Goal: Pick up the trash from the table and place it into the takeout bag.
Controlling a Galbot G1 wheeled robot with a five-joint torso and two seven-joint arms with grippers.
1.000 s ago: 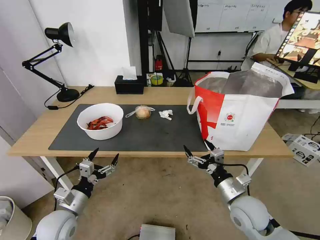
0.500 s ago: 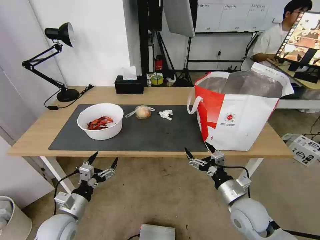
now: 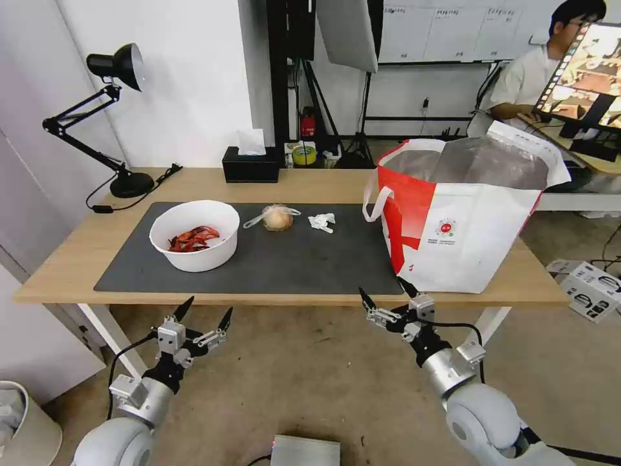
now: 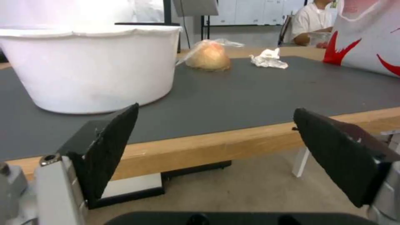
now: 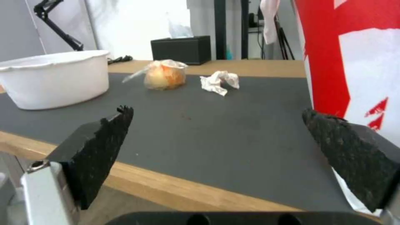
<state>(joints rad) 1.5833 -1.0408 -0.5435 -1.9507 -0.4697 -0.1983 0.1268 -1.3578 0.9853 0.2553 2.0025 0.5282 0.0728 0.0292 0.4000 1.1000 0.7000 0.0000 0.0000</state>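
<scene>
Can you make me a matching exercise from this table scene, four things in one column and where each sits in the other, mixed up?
Things:
1. white bowl
2. crumpled tissue
3. takeout bag
4. black tissue box

Places:
A. right end of the table
B. bare wood at the far edge
C. left part of the grey mat
D. on the mat, nearest the bag

Pairs: 1-C, 2-D, 3-A, 4-B

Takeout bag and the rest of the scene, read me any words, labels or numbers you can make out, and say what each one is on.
No text can be read.
takeout bag: round red logo with small print under it, too small to read.
white box on the floor: dark markings, too blurred to read.
black tissue box: no lettering visible.
white bowl: plain.
</scene>
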